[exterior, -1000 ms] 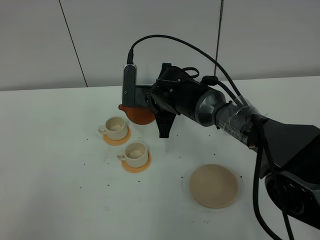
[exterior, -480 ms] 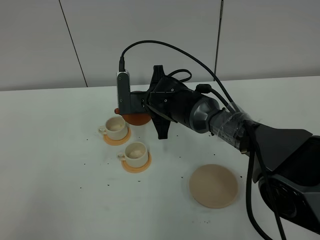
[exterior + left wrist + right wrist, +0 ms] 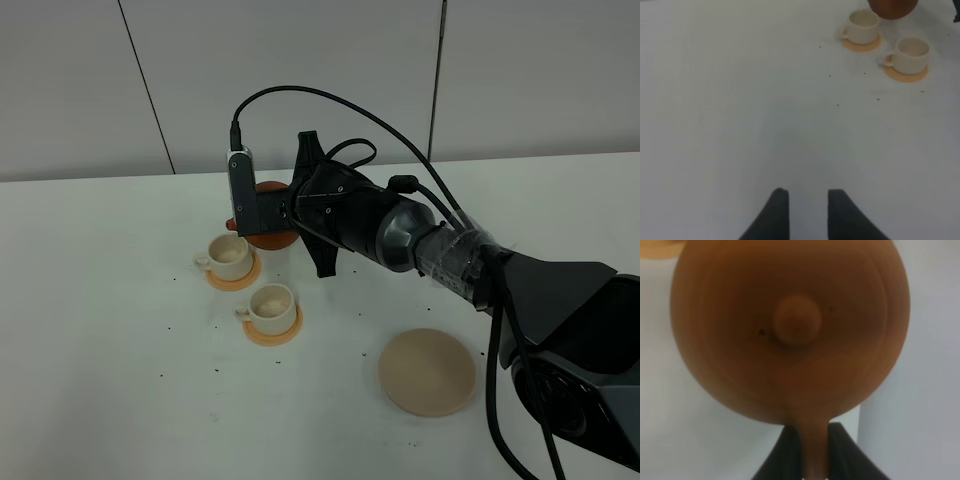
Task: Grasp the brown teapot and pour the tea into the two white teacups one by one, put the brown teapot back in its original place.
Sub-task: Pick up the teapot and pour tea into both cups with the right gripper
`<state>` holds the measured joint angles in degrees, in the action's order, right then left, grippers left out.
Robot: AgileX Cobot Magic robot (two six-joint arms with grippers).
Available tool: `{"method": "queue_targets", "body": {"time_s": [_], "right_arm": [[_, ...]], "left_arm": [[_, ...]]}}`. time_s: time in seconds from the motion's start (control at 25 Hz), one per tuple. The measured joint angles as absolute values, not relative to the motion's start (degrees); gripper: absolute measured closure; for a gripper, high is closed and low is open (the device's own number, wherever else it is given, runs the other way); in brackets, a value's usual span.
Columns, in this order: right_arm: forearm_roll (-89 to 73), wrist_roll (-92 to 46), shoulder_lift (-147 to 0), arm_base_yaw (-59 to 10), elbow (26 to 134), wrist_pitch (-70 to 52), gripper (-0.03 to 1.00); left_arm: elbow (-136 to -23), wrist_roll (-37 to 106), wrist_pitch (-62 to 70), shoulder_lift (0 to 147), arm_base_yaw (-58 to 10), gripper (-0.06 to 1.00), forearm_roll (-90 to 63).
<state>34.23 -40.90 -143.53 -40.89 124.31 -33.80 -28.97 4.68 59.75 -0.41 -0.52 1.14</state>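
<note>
Specks [image 3: 215, 372] of dark grit dot the white table [image 3: 100, 380] around the far teacup [image 3: 229, 256] and the near teacup [image 3: 271, 307], each on an orange-tan saucer [image 3: 270, 340]. The beige coaster [image 3: 427, 372] lies bare, well to the right of the cups and nearer. The left gripper [image 3: 807, 200] hangs over bare table left of the cups, its jaws slightly apart with nothing between them. In the high view the right arm's wrist camera [image 3: 240, 190] blocks much of the brown teapot [image 3: 272, 238].

The teapot is round, smooth and reddish-brown, with a small knob [image 3: 797, 320] in the middle of its lid. It hangs in the air just right of the far teacup and a little farther back, clear of the table. The right gripper [image 3: 815, 440] is clamped on its loop handle, which runs down between the two dark fingers.

Against a second ago, the teapot and wrist camera sit slightly lower and farther left, and more of the pot is hidden. Cups, saucers and coaster lie as before.
</note>
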Motion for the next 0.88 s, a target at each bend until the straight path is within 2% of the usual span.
{"method": "queue_targets", "body": {"time_s": [0.88], "right_arm": [[39.76,-41.01,-144.06,-40.95,124.31,-33.45,0.87]], "left_arm": [[-28.97,4.68,59.75,-0.41,-0.52,0.69,1.14]]}}
